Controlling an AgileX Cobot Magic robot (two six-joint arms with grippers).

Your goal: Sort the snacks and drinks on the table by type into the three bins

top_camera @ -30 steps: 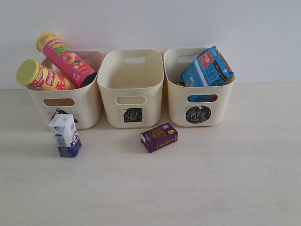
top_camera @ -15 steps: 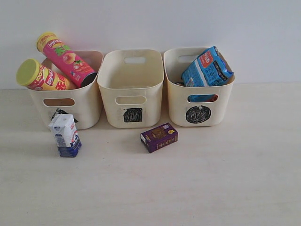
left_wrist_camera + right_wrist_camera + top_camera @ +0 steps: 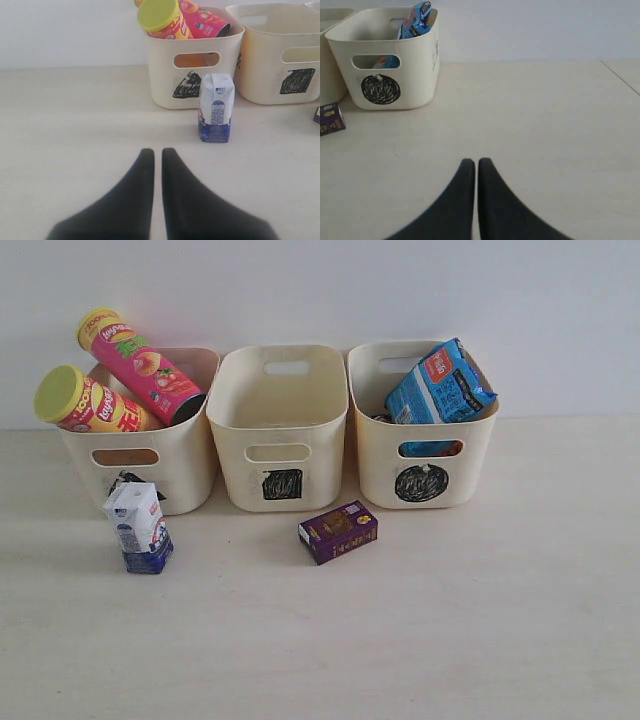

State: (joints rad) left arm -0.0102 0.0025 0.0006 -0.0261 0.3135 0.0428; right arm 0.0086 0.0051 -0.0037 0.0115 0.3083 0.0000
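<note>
Two Lay's tubes, pink and yellow-red, lean in the left bin, marked with a triangle. The middle bin, marked with a square, holds nothing I can see. A blue noodle packet sticks out of the right bin, marked with a circle; the orange packet is hidden. The white carton stands before the left bin, and the purple carton lies before the middle bin. My left gripper is shut, well short of the white carton. My right gripper is shut over bare table, away from the right bin.
A white wall stands right behind the bins. The pale wooden table runs wide in front of the cartons. Neither arm shows in the exterior view. A table seam or edge crosses the right wrist view.
</note>
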